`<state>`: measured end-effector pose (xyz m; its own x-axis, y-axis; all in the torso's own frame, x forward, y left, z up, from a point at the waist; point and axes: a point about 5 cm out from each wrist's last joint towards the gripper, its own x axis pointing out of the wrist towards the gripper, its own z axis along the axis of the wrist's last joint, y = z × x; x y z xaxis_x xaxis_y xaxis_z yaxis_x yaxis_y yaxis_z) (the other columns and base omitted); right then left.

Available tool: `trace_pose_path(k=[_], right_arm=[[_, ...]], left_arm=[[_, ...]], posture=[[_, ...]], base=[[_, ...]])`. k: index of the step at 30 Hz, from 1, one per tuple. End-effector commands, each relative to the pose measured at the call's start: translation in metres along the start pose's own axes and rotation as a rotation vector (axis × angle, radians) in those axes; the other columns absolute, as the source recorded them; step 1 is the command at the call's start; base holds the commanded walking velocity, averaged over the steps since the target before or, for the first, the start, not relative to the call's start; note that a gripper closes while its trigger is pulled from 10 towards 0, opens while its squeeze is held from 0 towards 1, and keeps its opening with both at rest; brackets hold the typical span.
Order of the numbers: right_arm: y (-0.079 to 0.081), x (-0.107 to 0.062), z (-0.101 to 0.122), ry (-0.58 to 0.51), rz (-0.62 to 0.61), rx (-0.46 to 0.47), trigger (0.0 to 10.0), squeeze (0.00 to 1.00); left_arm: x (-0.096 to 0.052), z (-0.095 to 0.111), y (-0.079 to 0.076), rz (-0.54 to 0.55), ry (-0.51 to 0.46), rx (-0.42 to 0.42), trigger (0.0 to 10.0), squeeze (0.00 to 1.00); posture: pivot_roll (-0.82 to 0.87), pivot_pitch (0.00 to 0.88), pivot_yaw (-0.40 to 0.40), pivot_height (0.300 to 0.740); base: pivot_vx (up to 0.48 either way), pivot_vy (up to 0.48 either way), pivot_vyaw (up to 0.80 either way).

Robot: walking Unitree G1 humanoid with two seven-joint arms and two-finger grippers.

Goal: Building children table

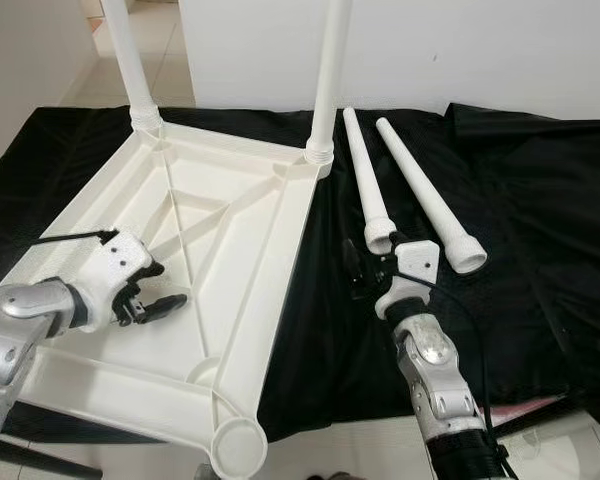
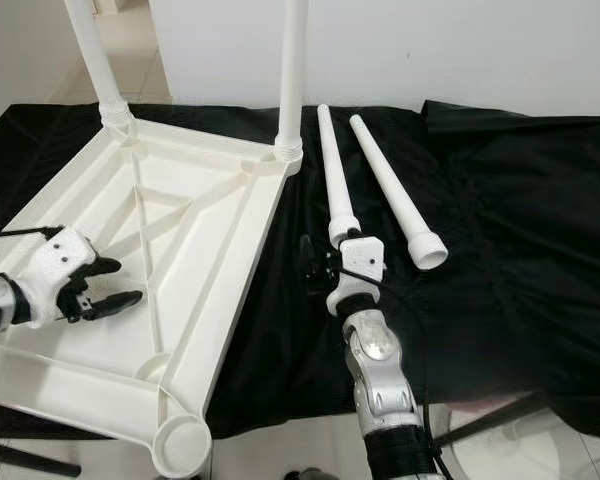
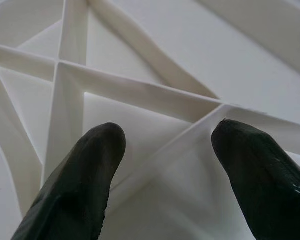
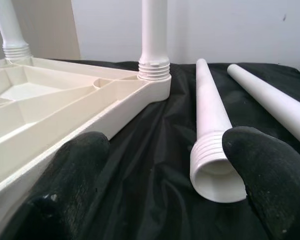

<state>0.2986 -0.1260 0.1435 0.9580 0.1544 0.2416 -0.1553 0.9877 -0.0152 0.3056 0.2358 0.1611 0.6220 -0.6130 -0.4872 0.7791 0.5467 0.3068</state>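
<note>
Though upturned, white ribbed tabletop (image 1: 230,230)

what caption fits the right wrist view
Open right gripper beside a loose leg on black cloth, tabletop alongside.

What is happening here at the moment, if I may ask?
The robot is assembling a small white plastic table. The tabletop lies upside down on a black cloth with two legs screwed in at the far corners. Two loose legs lie beside it. The right gripper, jaws open, is at the nearer loose leg; the left gripper, jaws open, hovers over the tabletop's ribs.
</note>
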Motion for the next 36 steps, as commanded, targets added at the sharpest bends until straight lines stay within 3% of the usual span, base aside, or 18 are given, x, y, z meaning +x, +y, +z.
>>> trace_pose_path(k=[1,4,15,17,18,19,20,24,25,31,32,33,34,36], right_arm=[[-0.002,-0.002,-0.003,0.008,-0.013,-0.006,10.0,0.00],[-0.002,-0.002,-0.003,0.008,-0.015,-0.004,10.0,0.00],[-0.004,-0.005,-0.004,0.012,-0.039,-0.007,10.0,0.00],[-0.005,-0.006,-0.004,0.013,-0.045,-0.008,10.0,0.00],[-0.005,-0.006,-0.004,0.014,-0.048,-0.009,10.0,0.00],[-0.005,-0.006,-0.004,0.014,-0.048,-0.009,10.0,0.00],[-0.005,-0.006,-0.004,0.014,-0.053,-0.010,10.0,0.00],[-0.006,-0.006,-0.004,0.013,-0.060,-0.010,10.0,0.00],[-0.007,-0.005,-0.003,0.012,-0.066,-0.010,10.0,0.00],[-0.009,-0.004,-0.002,0.010,-0.075,-0.010,10.0,0.00],[-0.008,-0.003,-0.003,0.010,-0.076,-0.010,10.0,0.00],[-0.008,-0.003,-0.003,0.010,-0.077,-0.009,10.0,0.00],[-0.008,-0.003,-0.003,0.010,-0.077,-0.009,10.0,0.00],[-0.008,-0.002,-0.003,0.010,-0.076,-0.008,10.0,0.00]], left_arm=[[0.004,-0.006,-0.003,-0.109,0.039,0.003,10.0,0.00],[0.007,-0.007,0.004,-0.079,0.059,-0.001,10.0,0.00],[0.010,-0.010,0.011,-0.136,0.122,0.016,10.0,0.00],[0.011,-0.010,0.011,-0.154,0.118,0.003,9.4,0.00],[0.013,-0.010,0.010,-0.161,0.115,-0.002,4.4,0.00],[0.013,-0.010,0.010,-0.161,0.115,-0.002,4.4,0.00],[0.015,-0.010,0.009,-0.168,0.109,-0.004,0.6,0.00],[0.017,-0.008,0.009,-0.168,0.096,-0.007,0.5,0.00],[0.020,-0.007,0.008,-0.166,0.083,-0.011,0.0,0.00],[0.033,0.003,0.004,-0.142,0.023,0.028,0.0,0.00],[0.036,0.008,0.004,-0.131,0.004,0.036,6.4,0.00],[0.039,0.011,0.003,-0.124,-0.009,0.040,6.4,0.00],[0.041,0.014,0.002,-0.127,-0.024,0.051,10.0,0.00],[0.043,0.016,0.001,-0.131,-0.033,0.060,10.0,0.00]], posture=[[-0.01,0.086,-0.027,0.740],[-0.01,0.089,-0.023,0.740],[-0.02,0.100,-0.010,0.740],[-0.03,0.106,-0.004,0.740],[-0.03,0.110,0.002,0.740],[-0.03,0.110,0.002,0.740],[-0.03,0.113,0.003,0.740],[-0.04,0.116,0.005,0.740],[-0.04,0.116,0.006,0.740],[-0.04,0.116,0.006,0.740],[-0.03,0.115,0.004,0.740],[-0.03,0.115,0.004,0.740],[-0.03,0.115,0.004,0.740],[-0.03,0.115,0.004,0.740]], base=[[0.000,0.000,0.00],[0.000,0.000,0.00],[0.000,0.000,0.00],[0.000,0.000,0.00],[0.000,0.000,0.00],[0.000,0.000,0.00],[0.000,0.000,0.00],[0.000,0.000,0.00],[0.000,0.000,0.00],[0.000,0.000,0.00],[0.000,0.000,0.00],[0.000,0.000,0.00],[0.000,0.000,0.00],[0.000,0.000,0.00]])
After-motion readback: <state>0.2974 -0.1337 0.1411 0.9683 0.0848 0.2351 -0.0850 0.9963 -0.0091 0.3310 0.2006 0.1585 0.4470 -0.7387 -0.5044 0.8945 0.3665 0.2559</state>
